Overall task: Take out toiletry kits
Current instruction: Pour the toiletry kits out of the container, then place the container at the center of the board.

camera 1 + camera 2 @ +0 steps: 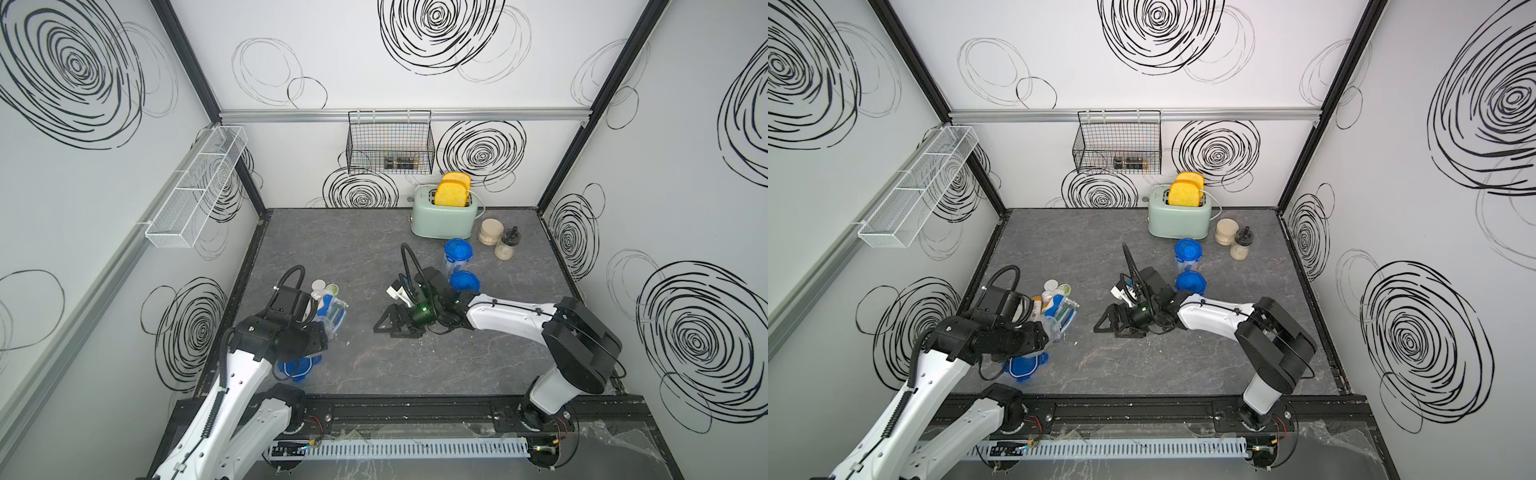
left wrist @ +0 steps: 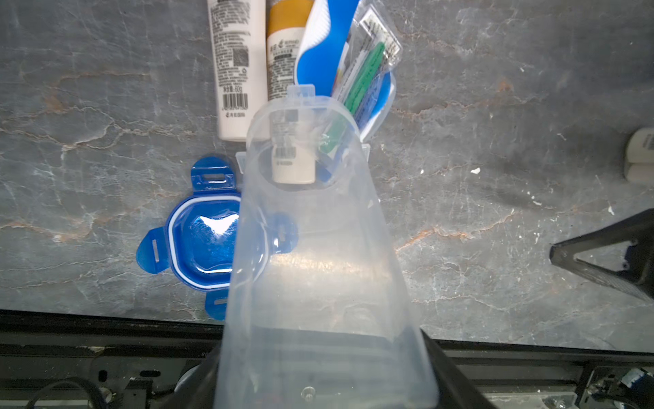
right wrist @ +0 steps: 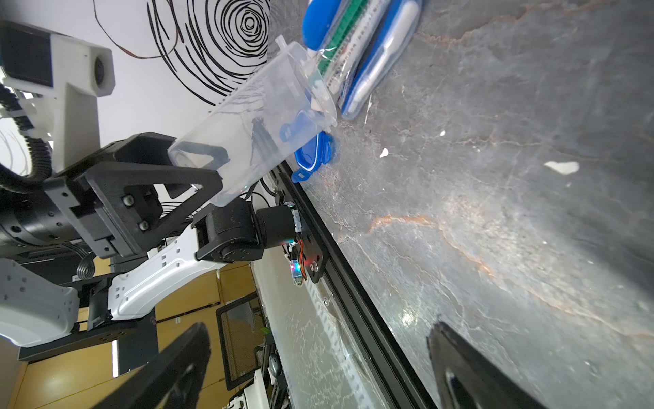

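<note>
Left gripper [image 3: 198, 166] clamps the clear container [image 2: 318, 265] by its base, mouth tipped down, presumably to dump: toiletry kit [image 2: 233, 70] lies on table [image 1: 353, 249] at the mouth; right gripper [image 1: 390, 330] idle, jaws spread, empty.

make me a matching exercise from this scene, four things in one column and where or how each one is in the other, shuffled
Things:
1. clear container
2. loose blue lid
3. toaster
4. right gripper

Place or state:
A. lying on the table, beside the container
B. held tilted in the left gripper, mouth toward the toiletries
C. open, holding nothing
D. at the back of the table, yellow slices in its slots

Pairs: 1-B, 2-A, 3-D, 4-C
</note>
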Tool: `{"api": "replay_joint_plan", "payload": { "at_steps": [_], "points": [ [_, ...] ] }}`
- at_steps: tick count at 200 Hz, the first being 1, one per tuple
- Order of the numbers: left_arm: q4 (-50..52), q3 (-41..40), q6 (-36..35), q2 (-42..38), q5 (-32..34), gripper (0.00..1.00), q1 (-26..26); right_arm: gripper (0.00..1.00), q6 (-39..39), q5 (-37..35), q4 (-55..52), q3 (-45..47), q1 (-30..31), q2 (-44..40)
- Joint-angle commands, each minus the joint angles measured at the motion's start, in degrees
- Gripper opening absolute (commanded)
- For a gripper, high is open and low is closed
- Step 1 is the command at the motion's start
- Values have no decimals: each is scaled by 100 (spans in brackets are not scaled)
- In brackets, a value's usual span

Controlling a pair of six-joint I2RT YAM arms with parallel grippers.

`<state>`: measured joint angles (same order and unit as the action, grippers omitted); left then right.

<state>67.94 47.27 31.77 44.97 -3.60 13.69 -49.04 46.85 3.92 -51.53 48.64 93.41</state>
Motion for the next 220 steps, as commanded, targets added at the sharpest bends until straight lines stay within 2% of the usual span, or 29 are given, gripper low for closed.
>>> {"api": "replay_joint_plan", "payload": {
  "at_steps": [1,43,74,87,113,125,135,171,189,220],
  "points": [
    [240,66,109,-87,43,24,70,98,61,4,35,9,-14,-104],
    [283,411,189,-199,-50,23,169,98,68,47,30,-30,-13,-99],
    [-123,817,181,-212,-2,22,176,98,104,87,-6,-21,-17,-138],
    [-472,881,120,-212,305,23,173,98,118,83,-12,-15,-13,-150],
    [-1138,828,-132,127,1550,21,58,98,122,107,-14,19,-28,-155],
    [-1556,811,-270,399,1940,23,-106,98,131,106,-31,38,-42,-171],
    [-1960,812,-385,639,2020,22,-357,98,148,116,-62,68,-52,-183],
    [-3268,762,-707,1605,1801,21,-1327,98,197,96,-147,116,-92,-338],
    [-3710,722,-706,2130,1425,18,-1856,98,210,68,-152,147,-108,-393],
    [-4200,788,-537,2834,1476,19,-2075,98,188,105,-163,159,-107,-386]
  ]
}}
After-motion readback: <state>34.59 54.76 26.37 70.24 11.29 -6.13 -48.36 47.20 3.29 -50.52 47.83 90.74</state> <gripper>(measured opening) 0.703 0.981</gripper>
